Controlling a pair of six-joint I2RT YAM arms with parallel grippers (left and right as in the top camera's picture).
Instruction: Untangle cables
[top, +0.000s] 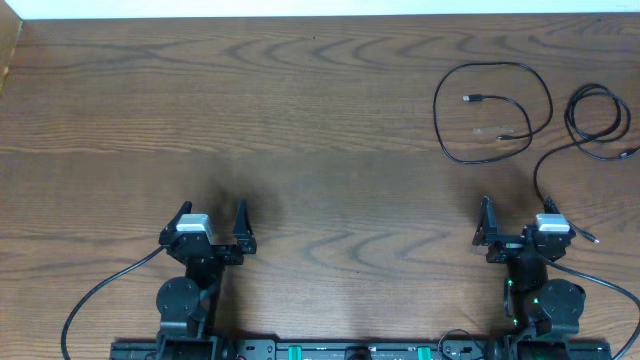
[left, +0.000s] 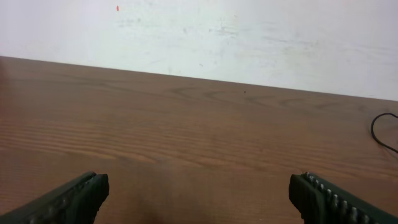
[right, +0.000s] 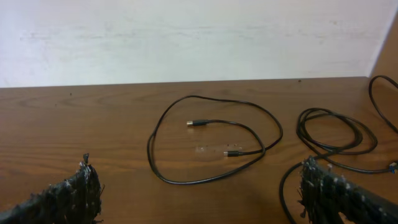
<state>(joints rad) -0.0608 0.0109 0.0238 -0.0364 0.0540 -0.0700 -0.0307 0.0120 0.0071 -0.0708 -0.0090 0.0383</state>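
Observation:
A thin black cable lies in a wide loop at the far right of the table, both small plugs inside the loop. It also shows in the right wrist view. A second black cable is coiled further right, and its tail runs down toward my right gripper; it shows in the right wrist view too. The two cables lie apart. Faint pale marks sit inside the loop; no white cord is clear. My right gripper is open and empty, short of the loop. My left gripper is open and empty over bare wood.
The wooden table runs to a white wall at the back. A short arc of black cable shows at the right edge of the left wrist view. Thicker black leads trail from both wrists toward the front edge.

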